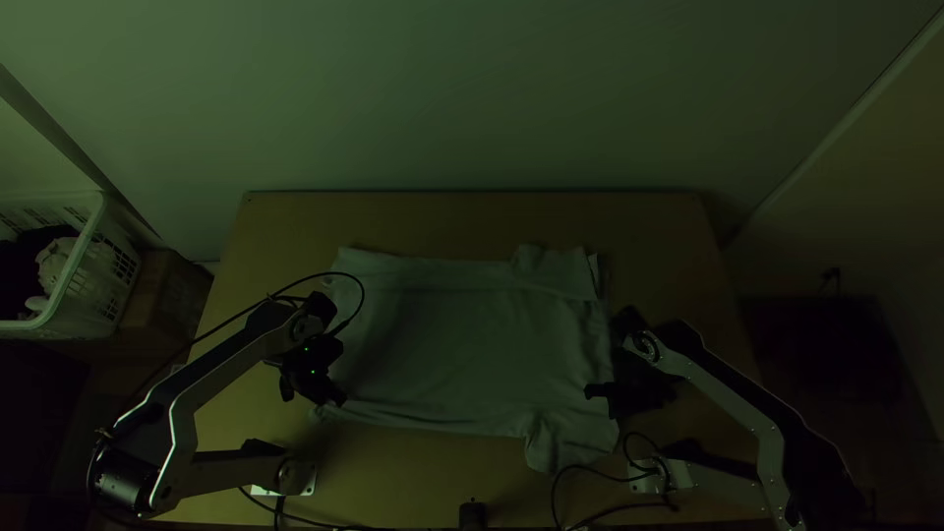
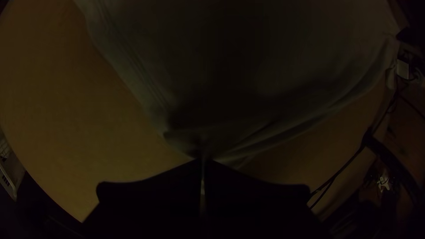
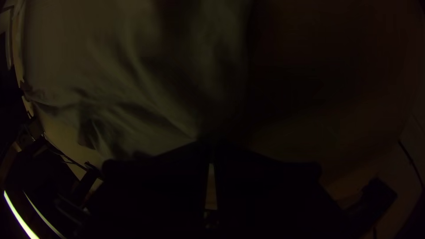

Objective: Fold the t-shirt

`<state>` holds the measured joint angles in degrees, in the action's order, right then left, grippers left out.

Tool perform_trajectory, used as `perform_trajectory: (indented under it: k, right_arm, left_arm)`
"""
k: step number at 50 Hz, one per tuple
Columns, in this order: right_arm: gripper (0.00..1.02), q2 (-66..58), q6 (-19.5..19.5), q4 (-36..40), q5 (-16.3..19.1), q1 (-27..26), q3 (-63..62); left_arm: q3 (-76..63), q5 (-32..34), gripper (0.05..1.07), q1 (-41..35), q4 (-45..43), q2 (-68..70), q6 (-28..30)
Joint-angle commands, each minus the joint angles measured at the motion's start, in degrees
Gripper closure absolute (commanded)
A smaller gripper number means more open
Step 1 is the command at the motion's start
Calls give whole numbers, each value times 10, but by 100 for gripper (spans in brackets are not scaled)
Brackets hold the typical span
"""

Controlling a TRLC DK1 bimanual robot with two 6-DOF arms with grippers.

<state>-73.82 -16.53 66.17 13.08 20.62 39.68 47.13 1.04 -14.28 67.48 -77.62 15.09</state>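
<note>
The pale t-shirt (image 1: 452, 344) lies spread across the table, its body flat, with one sleeve (image 1: 570, 438) toward the near edge and the other side's sleeve area (image 1: 556, 270) toward the far edge. At its near left corner is my left gripper (image 1: 339, 398); in the left wrist view the left gripper (image 2: 203, 160) is shut on the shirt's (image 2: 230, 88) hem corner. My right gripper (image 1: 592, 391) stands over the shirt's right edge; in the right wrist view the right gripper (image 3: 212, 144) is shut on cloth at the edge of the shirt (image 3: 155, 88), which wrinkles toward the fingertips.
Bare wooden table (image 1: 472, 218) surrounds the shirt. Beyond the table's left side a white basket (image 1: 84, 261) holding cloth stands by a brown box (image 1: 167, 300). Black cables loop near both arm bases, and a small dark object (image 1: 472, 514) sits at the near edge.
</note>
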Motion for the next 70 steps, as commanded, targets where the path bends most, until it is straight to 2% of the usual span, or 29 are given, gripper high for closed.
perform_trajectory:
  k: [1,15,26,38,46,70]
  right_arm:
    - [99,10,26,21,0,-25,22]
    - [99,13,42,33,-7,-58,47]
    - [99,13,32,44,-7,-38,93]
    - [99,5,29,43,-8,-42,139]
    - [99,-17,30,42,-22,-49,174]
    - [99,-110,29,-20,-40,-83,271]
  left_arm:
    - [12,5,105,26,2,-9,25]
    - [31,6,105,90,1,-9,57]
    - [102,21,105,95,27,-5,48]
    - [173,40,105,102,44,-16,41]
    - [212,40,105,106,43,-38,39]
    - [346,40,105,113,41,-117,22]
